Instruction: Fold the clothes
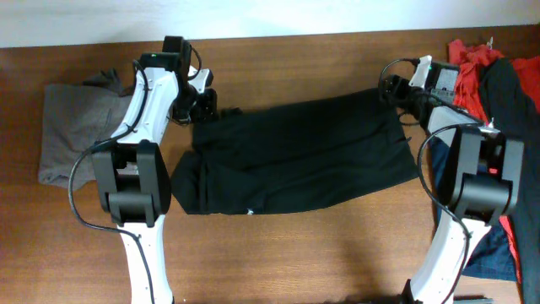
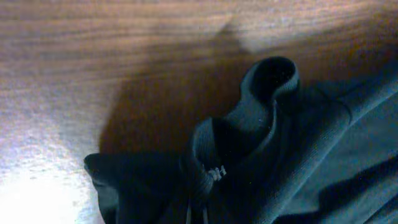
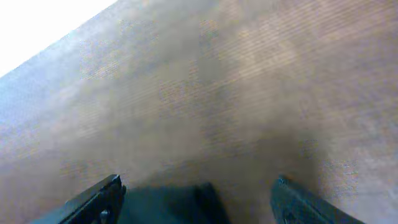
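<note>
The clothes [image 1: 304, 156], a black T-shirt, lie spread across the middle of the wooden table, with a tiny white mark [image 1: 250, 212] near the front edge. My left gripper [image 1: 205, 105] sits at the shirt's far left corner. In the left wrist view the black fabric [image 2: 261, 124] bunches up into the jaws and hides the fingers, so the gripper is shut on the cloth. My right gripper [image 1: 390, 89] hovers at the far right corner. It is open, fingers [image 3: 99, 202] wide apart, with a dark edge of the shirt [image 3: 168, 205] lying between them.
A grey folded garment [image 1: 72, 127] lies at the left end of the table. A pile of red, navy and black clothes [image 1: 498, 67] lies along the right edge behind the right arm. Bare wood [image 1: 295, 253] runs along the front.
</note>
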